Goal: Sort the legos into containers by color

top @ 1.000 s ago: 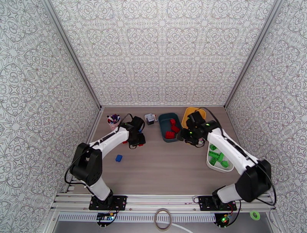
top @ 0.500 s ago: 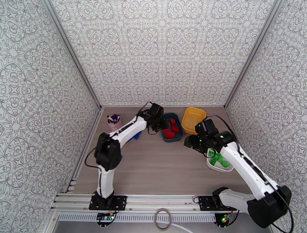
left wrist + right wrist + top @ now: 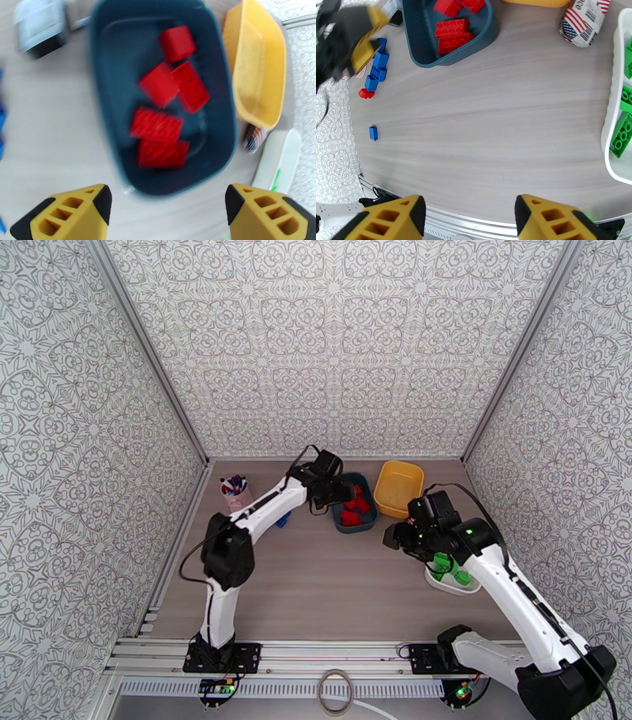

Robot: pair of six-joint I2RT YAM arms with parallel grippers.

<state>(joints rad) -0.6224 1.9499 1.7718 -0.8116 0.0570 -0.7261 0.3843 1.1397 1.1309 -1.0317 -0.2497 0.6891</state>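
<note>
red legos point(image 3: 158, 124) in teal tub point(image 3: 118, 59) beneath wide empty left claw point(image 3: 169, 199); right claw point(image 3: 468, 213) wide.

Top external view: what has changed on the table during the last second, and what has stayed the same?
The left gripper swung from the table's left side to above the teal tub and opened, apparently dropping a red brick among the red bricks there. The right gripper drew back from beside the yellow tub toward the white tub, open and empty. No tub moved; the blue bricks stayed put.

left gripper point(image 3: 340, 491) over the teal tub point(image 3: 352, 529) — red legos point(image 3: 353, 516) lying inside.
</note>
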